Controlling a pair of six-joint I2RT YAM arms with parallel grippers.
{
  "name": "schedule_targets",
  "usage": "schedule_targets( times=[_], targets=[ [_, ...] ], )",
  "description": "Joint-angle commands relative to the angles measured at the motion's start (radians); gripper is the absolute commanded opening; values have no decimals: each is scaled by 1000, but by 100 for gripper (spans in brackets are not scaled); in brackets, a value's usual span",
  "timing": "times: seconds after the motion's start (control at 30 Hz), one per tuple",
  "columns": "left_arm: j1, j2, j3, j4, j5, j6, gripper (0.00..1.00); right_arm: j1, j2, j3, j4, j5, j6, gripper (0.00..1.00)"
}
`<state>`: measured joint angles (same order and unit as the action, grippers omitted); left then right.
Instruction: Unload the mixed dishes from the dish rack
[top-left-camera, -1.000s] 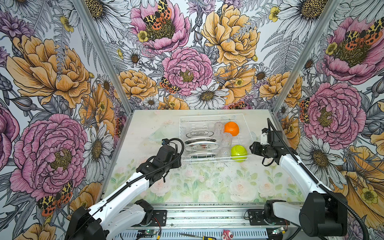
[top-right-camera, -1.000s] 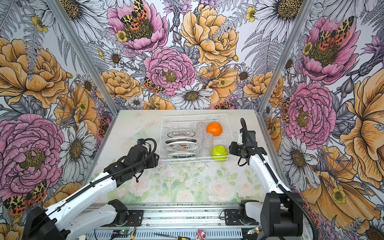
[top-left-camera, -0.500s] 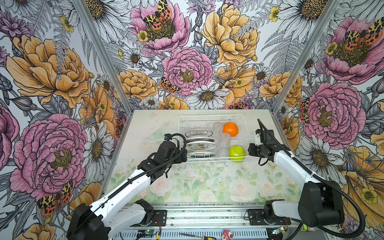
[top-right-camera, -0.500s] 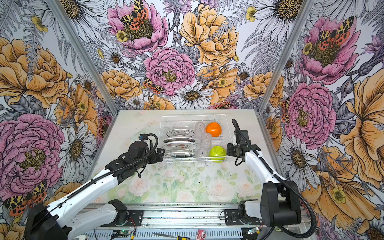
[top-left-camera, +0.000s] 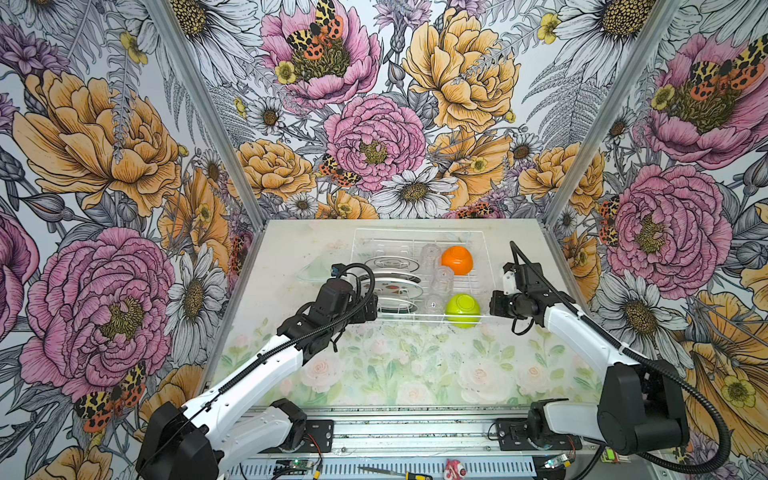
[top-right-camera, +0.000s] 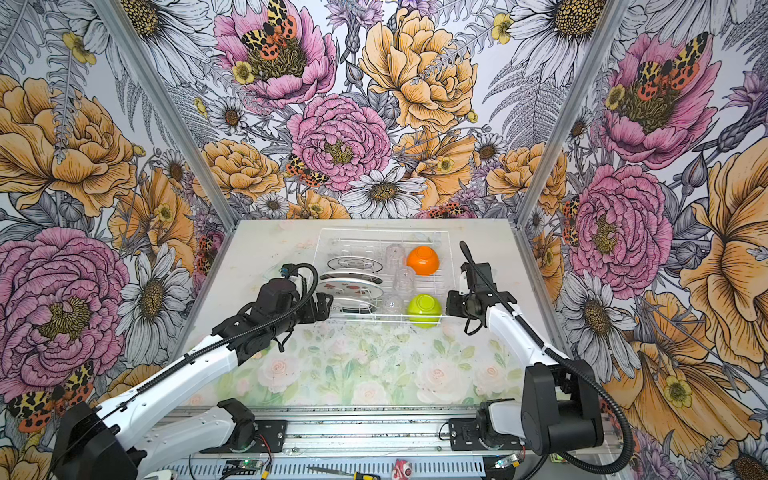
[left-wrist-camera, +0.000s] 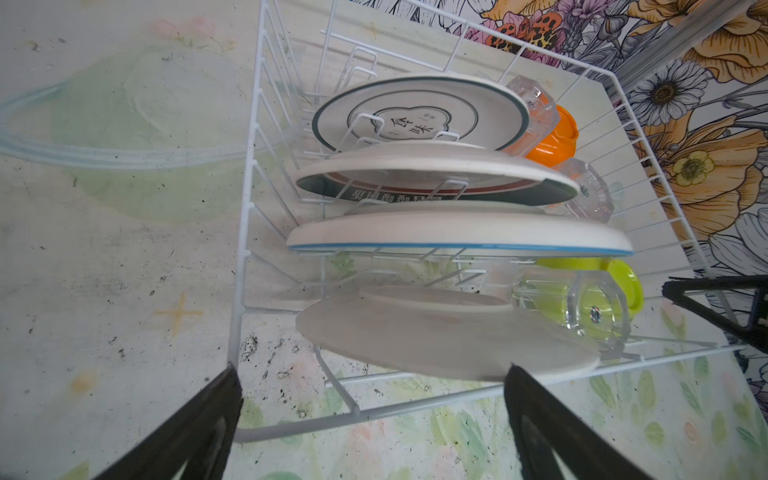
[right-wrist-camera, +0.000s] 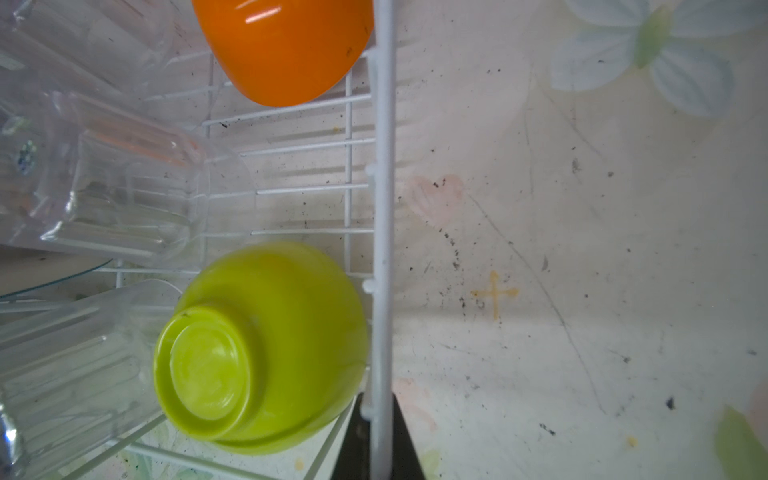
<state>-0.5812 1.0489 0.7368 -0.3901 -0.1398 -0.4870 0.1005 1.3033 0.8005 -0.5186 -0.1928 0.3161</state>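
The white wire dish rack (top-left-camera: 417, 230) (top-right-camera: 382, 229) stands at the back of the table. Several white plates (top-left-camera: 392, 286) (left-wrist-camera: 436, 332) stand on edge in its left half. Three clear cups (top-left-camera: 441, 279) (right-wrist-camera: 124, 199) sit in the middle. The orange bowl (top-left-camera: 457, 260) (right-wrist-camera: 282, 45) and lime-green bowl (top-left-camera: 462, 310) (right-wrist-camera: 257, 349) lie upside down on the right. My left gripper (top-left-camera: 372, 307) (top-right-camera: 326, 305) (left-wrist-camera: 372, 374) is open at the rack's front left, fingers either side of the nearest plate's edge. My right gripper (top-left-camera: 494, 303) (top-right-camera: 450, 305) (right-wrist-camera: 380, 409) is shut on the rack's right rim wire (right-wrist-camera: 384, 166).
A clear flat plastic piece (top-left-camera: 316, 270) (left-wrist-camera: 124, 124) lies on the table left of the rack. Floral walls close in on three sides. A screwdriver (top-left-camera: 390, 471) lies on the rail below the table's front edge.
My left gripper moved right to the rack's front left corner and opened wide. My right gripper moved left to the rack's right rim and shut on the wire.
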Motion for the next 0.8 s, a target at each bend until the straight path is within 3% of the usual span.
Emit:
schedule_targets(
  times=[0.0,0.2,0.43,0.77],
  targets=[
    [1,3,21,31,23,15,99,30,-29,-28,-3,20,-34,0],
    [1,2,30,33,13,14,99,83,-72,-57,-13,75,-12,0],
    [1,19,49,32,8,22,99,161,-31,-44,-94,279,-10,0],
    [1,18,58,22,-5,25,99,194,-78,-59,-99,276,-21,0]
  ],
)
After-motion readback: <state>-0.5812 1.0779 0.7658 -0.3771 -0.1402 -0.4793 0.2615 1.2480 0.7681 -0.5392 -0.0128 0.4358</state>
